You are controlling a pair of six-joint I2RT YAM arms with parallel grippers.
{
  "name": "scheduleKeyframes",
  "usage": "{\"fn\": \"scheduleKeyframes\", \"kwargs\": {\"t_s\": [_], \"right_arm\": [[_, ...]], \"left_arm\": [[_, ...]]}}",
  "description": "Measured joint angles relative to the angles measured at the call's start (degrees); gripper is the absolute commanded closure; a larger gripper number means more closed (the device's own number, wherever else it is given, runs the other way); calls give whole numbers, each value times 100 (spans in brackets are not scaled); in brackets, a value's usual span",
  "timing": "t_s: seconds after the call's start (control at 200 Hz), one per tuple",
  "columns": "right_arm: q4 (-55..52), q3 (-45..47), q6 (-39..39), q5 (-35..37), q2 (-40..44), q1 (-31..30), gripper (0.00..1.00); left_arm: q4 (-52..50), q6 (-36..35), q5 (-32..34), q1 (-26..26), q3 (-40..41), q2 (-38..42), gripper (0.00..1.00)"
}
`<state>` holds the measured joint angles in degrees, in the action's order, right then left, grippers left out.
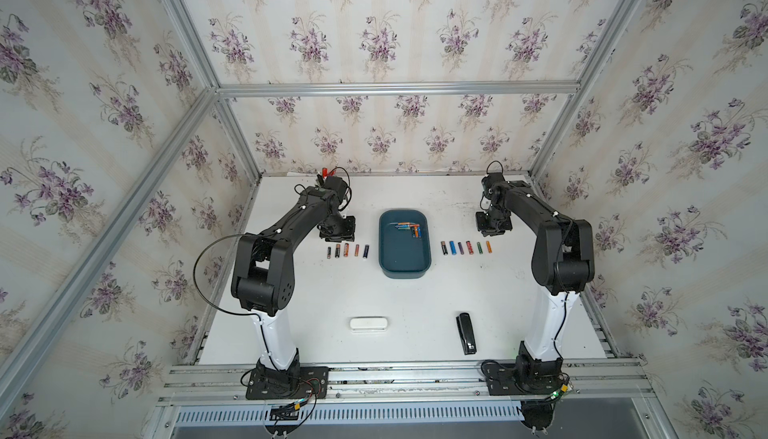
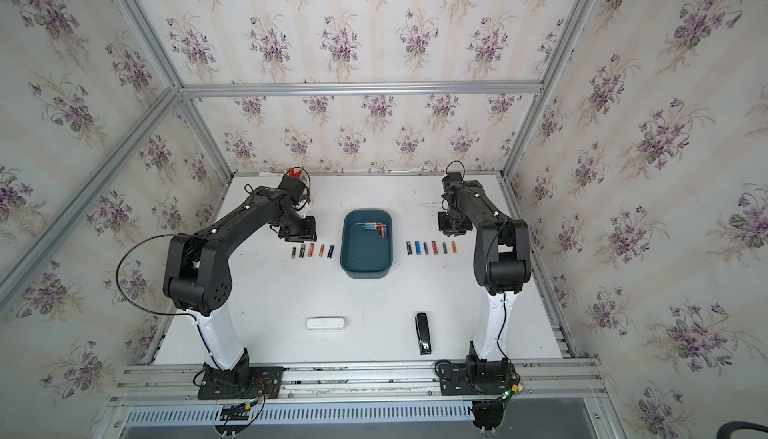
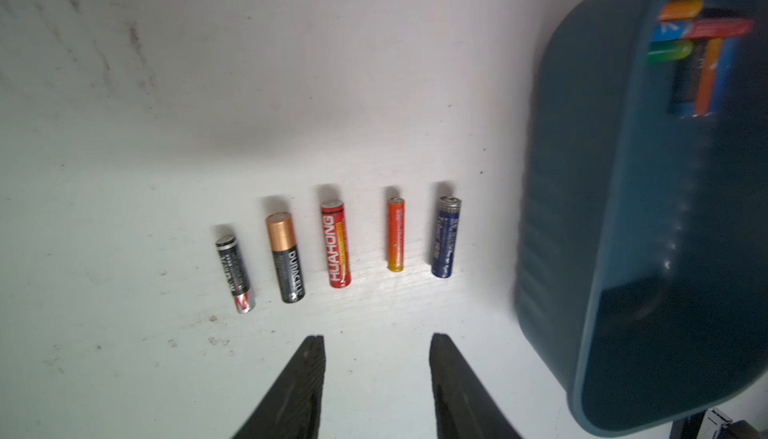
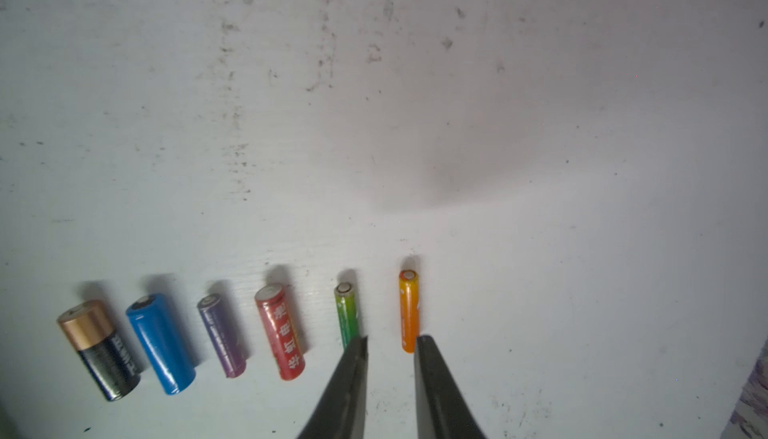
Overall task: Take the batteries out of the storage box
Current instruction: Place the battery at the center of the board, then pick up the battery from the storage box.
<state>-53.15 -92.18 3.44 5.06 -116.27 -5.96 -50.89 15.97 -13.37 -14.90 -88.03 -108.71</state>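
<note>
The dark teal storage box (image 1: pixel 405 271) (image 2: pixel 365 272) stands mid-table in both top views, with several batteries (image 1: pixel 410 229) (image 2: pixel 376 229) in its far end. In the left wrist view they show over the storage box wall (image 3: pixel 623 208). A row of several batteries (image 1: pixel 347 251) (image 3: pixel 336 245) lies on the table left of the box, and another row (image 1: pixel 465 247) (image 4: pixel 278 329) lies to its right. My left gripper (image 1: pixel 338 231) (image 3: pixel 377 337) hangs just behind the left row, open and empty. My right gripper (image 1: pixel 490 229) (image 4: pixel 392 338) is narrowly open and empty, with its tips at the green battery (image 4: pixel 347 312) and the orange battery (image 4: pixel 409 312).
A white oblong case (image 1: pixel 369 324) and a black stapler (image 1: pixel 466 333) lie toward the table's front. Aluminium rails (image 1: pixel 395 374) carry both arm bases along the front edge. Wallpapered walls close in the back and both sides.
</note>
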Motion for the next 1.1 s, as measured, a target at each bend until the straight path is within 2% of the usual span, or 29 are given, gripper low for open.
{"fn": "scheduleKeyframes", "kwargs": {"t_s": [0.24, 0.37, 0.485, 0.644, 0.864, 1.099], "right_arm": [[-70, -28, 72, -168, 149, -20, 73], [-66, -57, 94, -299, 157, -55, 73], [-66, -66, 114, -365, 157, -107, 73], [-68, -94, 133, -446, 157, -140, 73], [-72, -81, 153, -468, 293, -127, 73], [-94, -92, 153, -557, 339, -127, 73]], "left_arm": [[59, 258, -173, -385, -568, -109, 50], [0, 269, 2, -844, -1156, -323, 48], [-125, 238, 284, -1309, -1902, -813, 47], [-356, 197, 466, -1687, -2944, -1755, 46], [-404, 229, 584, -1963, -3635, -2699, 48], [-232, 446, 763, -2022, -3919, -3069, 50]]}}
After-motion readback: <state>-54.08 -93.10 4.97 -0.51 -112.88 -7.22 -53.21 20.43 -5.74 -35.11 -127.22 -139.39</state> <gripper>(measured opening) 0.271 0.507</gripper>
